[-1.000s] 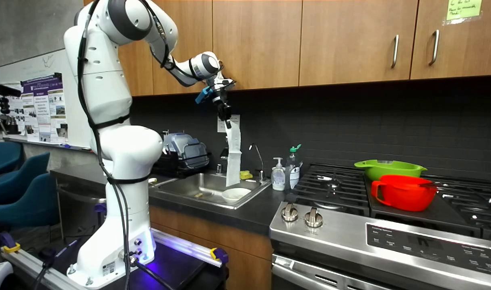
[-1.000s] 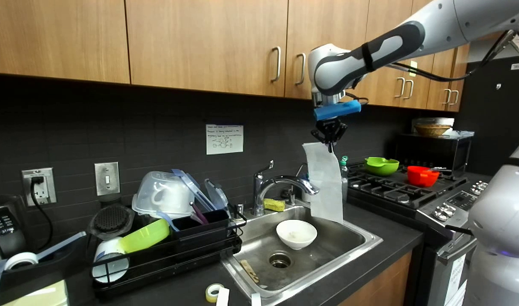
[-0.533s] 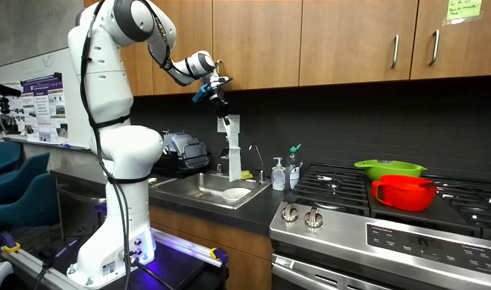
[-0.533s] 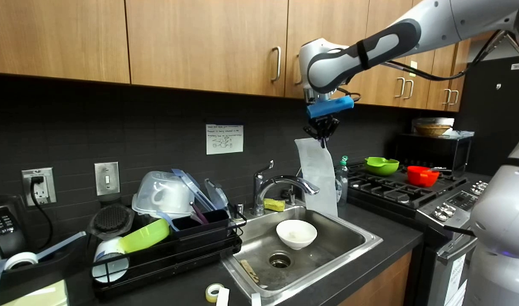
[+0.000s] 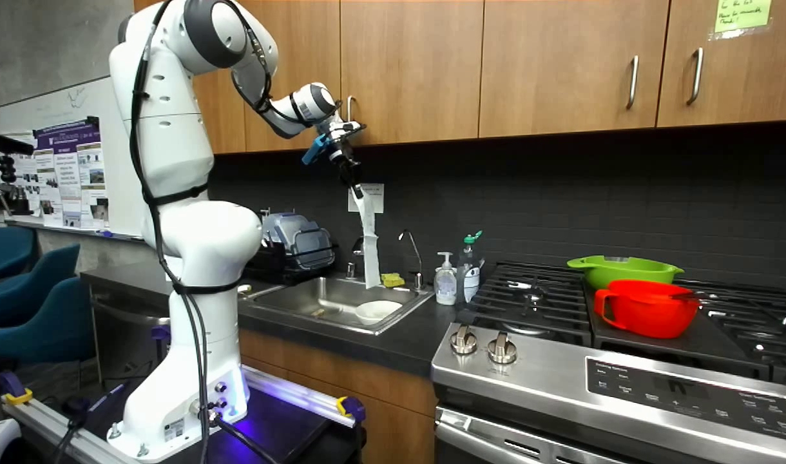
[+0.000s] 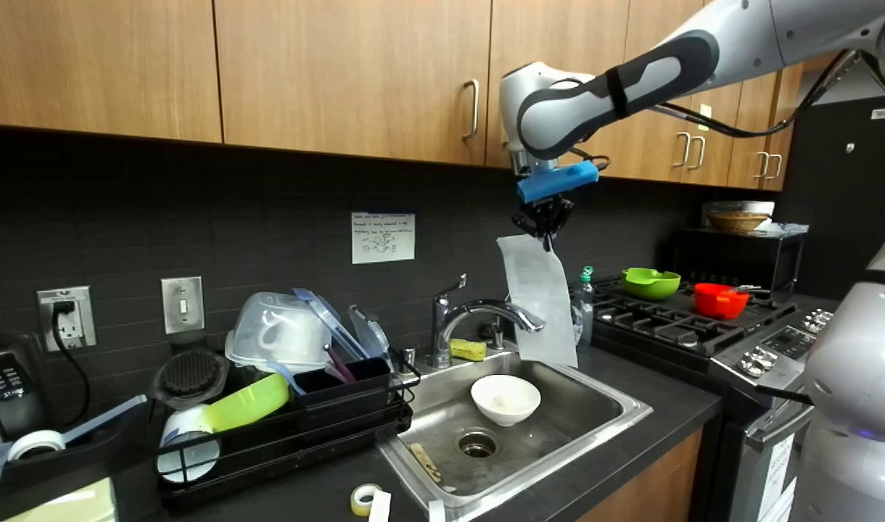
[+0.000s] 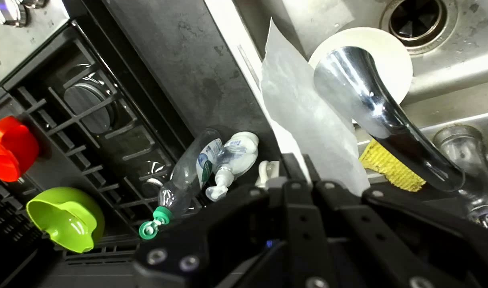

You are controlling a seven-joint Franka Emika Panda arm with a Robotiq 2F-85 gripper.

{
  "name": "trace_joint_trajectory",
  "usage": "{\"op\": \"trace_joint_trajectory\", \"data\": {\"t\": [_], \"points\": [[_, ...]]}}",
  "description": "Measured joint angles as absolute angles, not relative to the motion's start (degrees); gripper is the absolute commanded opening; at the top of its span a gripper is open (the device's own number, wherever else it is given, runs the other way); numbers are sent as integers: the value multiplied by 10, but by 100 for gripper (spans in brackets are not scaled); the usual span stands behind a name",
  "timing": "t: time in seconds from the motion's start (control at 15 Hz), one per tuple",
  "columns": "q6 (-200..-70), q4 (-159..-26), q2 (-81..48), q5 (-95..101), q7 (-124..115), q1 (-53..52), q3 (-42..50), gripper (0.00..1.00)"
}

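My gripper (image 7: 301, 161) is shut on a white sheet of paper (image 7: 308, 116) that looks like a paper towel, pinched at its top edge. The sheet hangs down near the back right corner of the sink (image 6: 573, 406), as both exterior views show; the gripper also shows in an exterior view (image 6: 548, 245). The chrome faucet (image 6: 497, 309) is beside the sheet, and in the wrist view its spout (image 7: 348, 76) overlaps the sheet's edge. A white bowl (image 6: 505, 399) sits in the sink below. A yellow sponge (image 6: 468, 349) lies behind the faucet.
A dish soap bottle (image 5: 469, 274) and a pump bottle (image 5: 445, 281) stand right of the sink. The stove carries a green bowl (image 5: 615, 274) and a red pot (image 5: 654, 309). A full dish rack (image 6: 290, 413) stands left. Wooden cabinets (image 6: 355, 72) hang above.
My gripper has moved a little to the left in both exterior views, carrying the sheet with it. The sheet's lower end has risen slightly. The grip is unchanged.
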State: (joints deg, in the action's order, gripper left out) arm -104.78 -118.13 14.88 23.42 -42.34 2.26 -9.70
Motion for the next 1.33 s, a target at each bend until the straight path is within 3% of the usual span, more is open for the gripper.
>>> {"op": "trace_joint_trajectory", "data": {"t": [1.33], "points": [[-1017,-1184,137,237,-462,-20,-125,0]]}}
